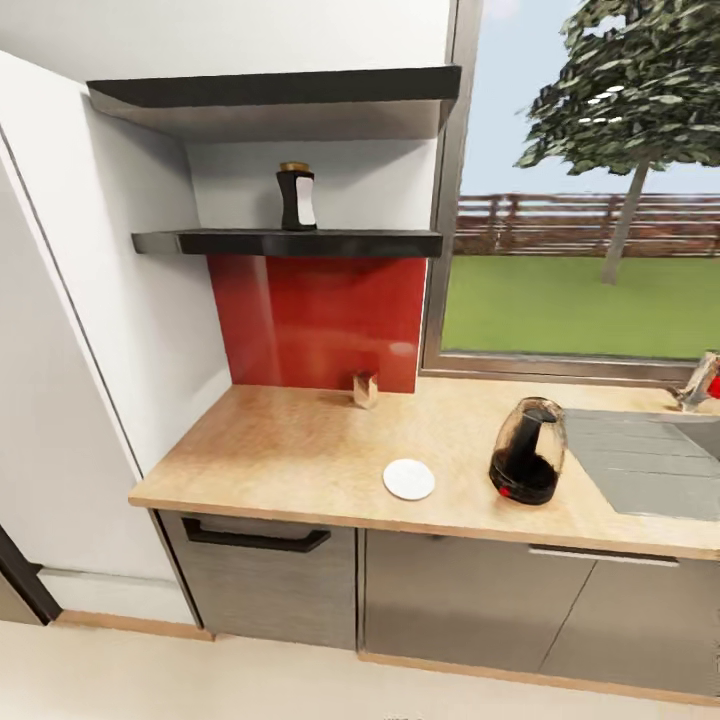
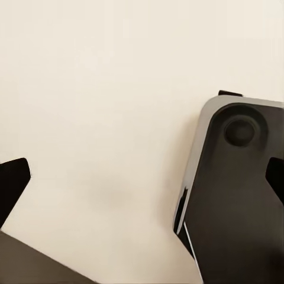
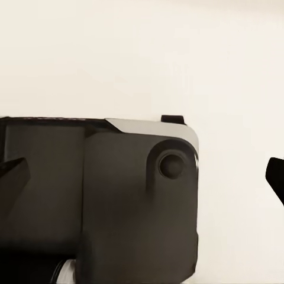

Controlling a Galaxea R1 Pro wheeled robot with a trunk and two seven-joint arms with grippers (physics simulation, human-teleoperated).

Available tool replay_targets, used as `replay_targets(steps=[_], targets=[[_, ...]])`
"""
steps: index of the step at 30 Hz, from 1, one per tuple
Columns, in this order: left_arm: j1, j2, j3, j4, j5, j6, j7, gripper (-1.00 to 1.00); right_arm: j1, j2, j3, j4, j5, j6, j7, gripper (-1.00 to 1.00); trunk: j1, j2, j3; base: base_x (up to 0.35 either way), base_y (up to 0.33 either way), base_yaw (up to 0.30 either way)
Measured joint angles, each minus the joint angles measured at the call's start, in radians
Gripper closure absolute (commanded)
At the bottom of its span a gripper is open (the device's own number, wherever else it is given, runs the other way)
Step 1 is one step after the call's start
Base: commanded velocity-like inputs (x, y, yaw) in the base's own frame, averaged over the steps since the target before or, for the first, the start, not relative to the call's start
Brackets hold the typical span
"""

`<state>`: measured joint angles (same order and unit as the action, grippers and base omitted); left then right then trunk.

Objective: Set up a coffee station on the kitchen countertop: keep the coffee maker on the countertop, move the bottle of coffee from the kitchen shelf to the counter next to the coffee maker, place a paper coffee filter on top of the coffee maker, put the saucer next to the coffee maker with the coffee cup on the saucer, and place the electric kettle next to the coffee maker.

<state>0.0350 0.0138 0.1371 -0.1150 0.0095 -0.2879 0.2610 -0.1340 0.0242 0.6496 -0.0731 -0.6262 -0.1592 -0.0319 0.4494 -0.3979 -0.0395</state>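
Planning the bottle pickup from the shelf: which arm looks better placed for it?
Probably left, by a small margin. The bottle of coffee stands on the lower shelf, left of centre in the head view, the left arm's side. Both wrist cameras face the floor with fingers spread, so neither arm is raised.

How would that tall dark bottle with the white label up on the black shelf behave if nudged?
The tall dark bottle with the white label looks narrow for its height, so it may tip. It stands near the black shelf edge, so it might fall.
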Motion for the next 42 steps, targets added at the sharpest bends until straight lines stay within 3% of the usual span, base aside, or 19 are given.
replay_targets(steps=[14,20,42], targets=[[0.0,-0.001,-0.002,0.0,0.0,0.0,0.0,-1.0,0.0,-0.009,0.003,0.01,0.009,0.0,-0.003,-1.0,0.0,0.0,-0.003,-0.013,0.331,-0.258],[0.0,-0.004,-0.005,0.0,-0.001,0.0,0.0,-1.0,0.0,-0.008,0.003,0.011,0.01,-0.001,-0.003,-1.0,0.0,0.0,-0.003,-0.181,0.257,-0.074],[-0.001,0.0,-0.004,-0.001,-0.001,0.001,0.0,-1.0,0.0,-0.003,0.005,0.011,0.008,-0.002,0.0,-1.0,0.0,0.0,-0.003,-0.098,0.019,-0.002]])
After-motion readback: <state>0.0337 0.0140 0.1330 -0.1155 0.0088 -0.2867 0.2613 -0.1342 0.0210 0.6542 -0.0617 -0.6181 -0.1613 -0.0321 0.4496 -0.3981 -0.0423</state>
